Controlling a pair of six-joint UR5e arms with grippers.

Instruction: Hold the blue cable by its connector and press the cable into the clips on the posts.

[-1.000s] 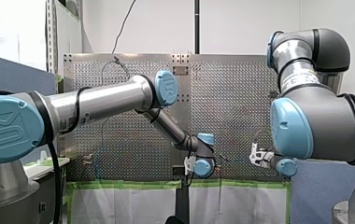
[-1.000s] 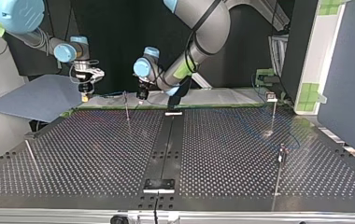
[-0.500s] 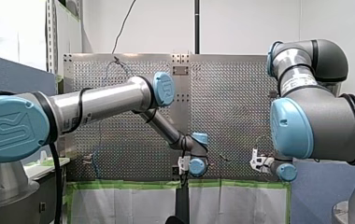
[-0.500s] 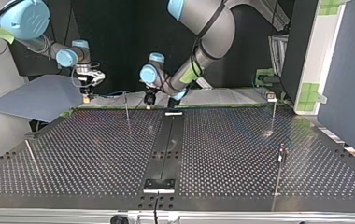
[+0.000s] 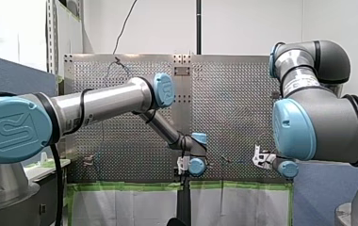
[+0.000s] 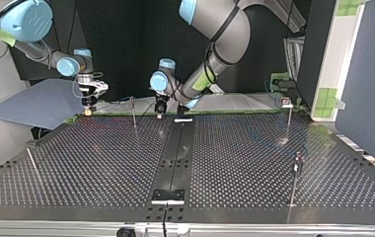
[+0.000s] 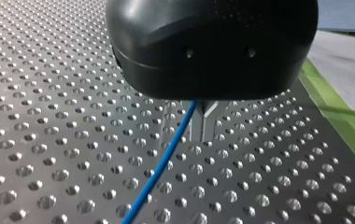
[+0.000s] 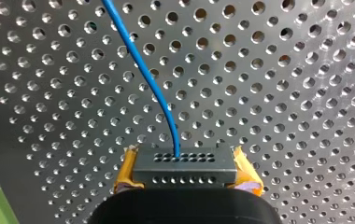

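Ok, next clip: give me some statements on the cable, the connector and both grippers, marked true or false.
1. My right gripper has its jaws shut on the dark connector. True.
2. The blue cable runs past my left gripper, over the perforated table. True.
3. My right gripper's pads are black. False: they are yellow.
4. In the top view both grippers work at the table's near edge. False: both are at its far edge, by the green tape.

white wall (image 5: 243,28) behind, black pole (image 5: 198,26) up it. blue partition (image 5: 7,70) at front view's left. green tape (image 5: 120,186) over white sheeting (image 5: 120,207). top view: dark backdrop (image 6: 121,44), blue-grey panel (image 6: 368,74) at right.
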